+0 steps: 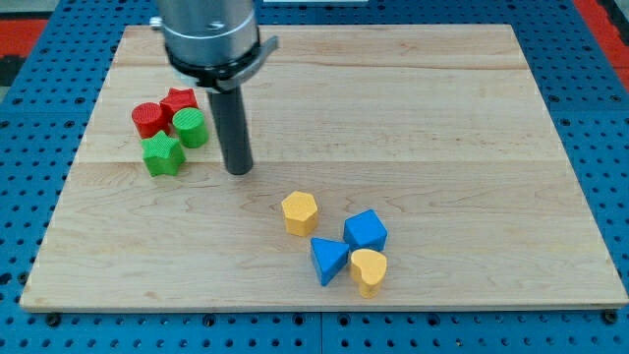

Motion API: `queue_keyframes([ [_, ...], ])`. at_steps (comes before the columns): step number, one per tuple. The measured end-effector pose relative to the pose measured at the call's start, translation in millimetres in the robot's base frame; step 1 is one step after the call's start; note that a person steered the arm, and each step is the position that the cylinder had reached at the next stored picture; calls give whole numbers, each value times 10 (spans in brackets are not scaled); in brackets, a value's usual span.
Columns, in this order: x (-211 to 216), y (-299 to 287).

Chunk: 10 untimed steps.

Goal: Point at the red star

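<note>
The red star lies at the upper left of the wooden board, in a tight cluster with a red cylinder, a green cylinder and a green star. My tip rests on the board to the right of this cluster, below and to the right of the red star, apart from it. It is closest to the green cylinder and the green star, touching neither.
A second group lies at the lower middle: a yellow hexagon, a blue cube, a blue triangle and a yellow heart. Blue pegboard surrounds the board.
</note>
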State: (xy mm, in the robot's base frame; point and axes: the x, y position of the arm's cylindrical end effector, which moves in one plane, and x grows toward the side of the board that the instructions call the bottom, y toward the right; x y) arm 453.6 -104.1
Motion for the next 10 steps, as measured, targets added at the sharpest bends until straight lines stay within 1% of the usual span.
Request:
queue_keyframes([
  [1, -269, 139],
  [2, -1120, 215],
  [3, -1757, -250],
  [4, -1961, -994],
  [5, -1978, -1315],
  [7, -1876, -1354],
  [8, -1513, -1278],
  [10, -408, -631],
])
